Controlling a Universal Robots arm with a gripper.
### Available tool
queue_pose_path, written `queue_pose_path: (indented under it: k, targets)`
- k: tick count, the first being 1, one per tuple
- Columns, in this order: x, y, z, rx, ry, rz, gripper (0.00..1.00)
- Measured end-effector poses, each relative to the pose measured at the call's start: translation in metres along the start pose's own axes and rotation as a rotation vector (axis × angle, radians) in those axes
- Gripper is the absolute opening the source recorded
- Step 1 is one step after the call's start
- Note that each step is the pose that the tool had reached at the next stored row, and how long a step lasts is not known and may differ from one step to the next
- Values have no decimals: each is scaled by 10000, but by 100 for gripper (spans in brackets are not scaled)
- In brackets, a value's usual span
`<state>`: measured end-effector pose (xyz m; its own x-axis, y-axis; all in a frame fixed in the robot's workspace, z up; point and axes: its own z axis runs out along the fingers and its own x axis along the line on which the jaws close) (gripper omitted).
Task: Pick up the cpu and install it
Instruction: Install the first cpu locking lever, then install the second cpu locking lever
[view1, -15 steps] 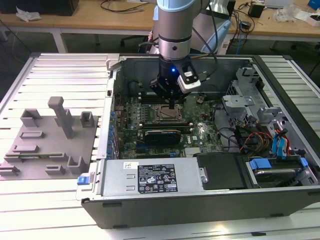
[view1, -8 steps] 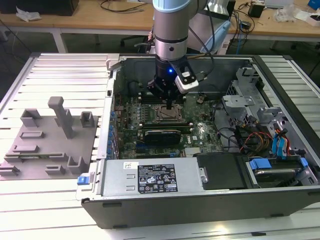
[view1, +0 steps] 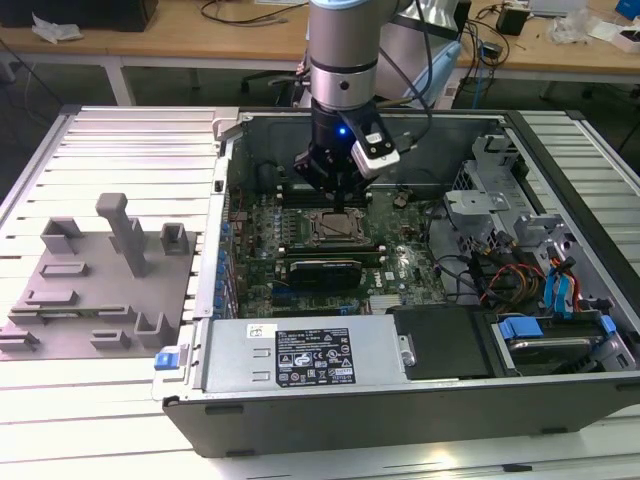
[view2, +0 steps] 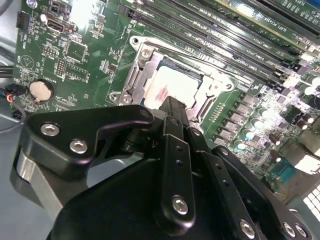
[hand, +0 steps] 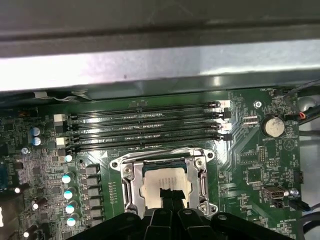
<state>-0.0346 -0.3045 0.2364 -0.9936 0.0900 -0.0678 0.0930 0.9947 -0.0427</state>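
On the exterior view's left, a grey plastic fixture block (view1: 100, 290) lies on the slatted metal bench (view1: 90, 400). To its right stands the open black computer case (view1: 400, 400). Inside, the black robot hand (view1: 343, 205) hovers just above the metal-framed socket (hand: 127, 182), fingers (view2: 172, 112) drawn together, holding nothing. The small square silvery-white cpu (view2: 175, 85) sits flat in that socket.

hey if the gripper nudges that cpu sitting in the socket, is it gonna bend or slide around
The cpu looks like a thin, flat metal-topped plate, so probably stiff, not floppy. It lies inside the socket frame, which likely blocks sideways sliding. Its smooth, shiny top may be slippery under the gripper.
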Motion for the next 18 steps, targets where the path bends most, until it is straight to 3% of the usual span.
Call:
queue_pose_path:
  k: [5,18]
  targets:
    - [-4,-41,1,1,0,-1,11]
    - [-5,-55,2,1,0,0,11]
